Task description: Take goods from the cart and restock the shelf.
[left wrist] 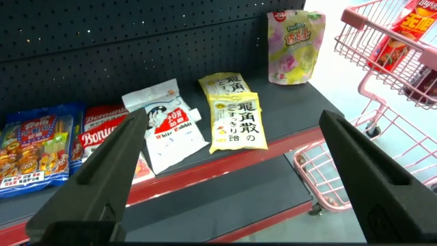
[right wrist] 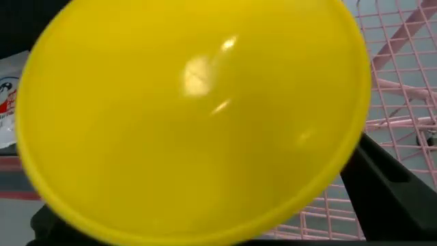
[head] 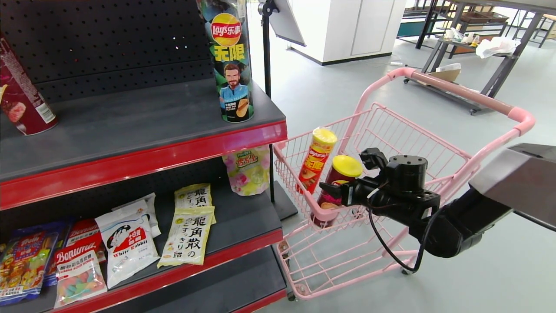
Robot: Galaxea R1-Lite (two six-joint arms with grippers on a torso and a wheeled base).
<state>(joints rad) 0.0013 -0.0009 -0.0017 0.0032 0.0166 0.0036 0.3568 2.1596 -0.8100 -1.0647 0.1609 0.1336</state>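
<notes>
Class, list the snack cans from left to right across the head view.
Maroon cardboard can on the grey upper shelf, tall green cardboard can, orange yellow-lidded can in the pink wire cart, dark red yellow-lidded can beside it.

The right arm is finished in matt black over its forward links, which are thick and rounded. Farther back, a boxy section in silver-grey is seen, with a darker top face. At the wrist a short black cylindrical housing with a flat top is mounted. A thin black cable is looped loosely beneath the wrist and led back into the forearm. The right gripper is built of black, angular parts. The left gripper is fitted with two long fingers, dark grey and matt, broad at the base and tapered to blunt tips, with flat, plain faces.
</notes>
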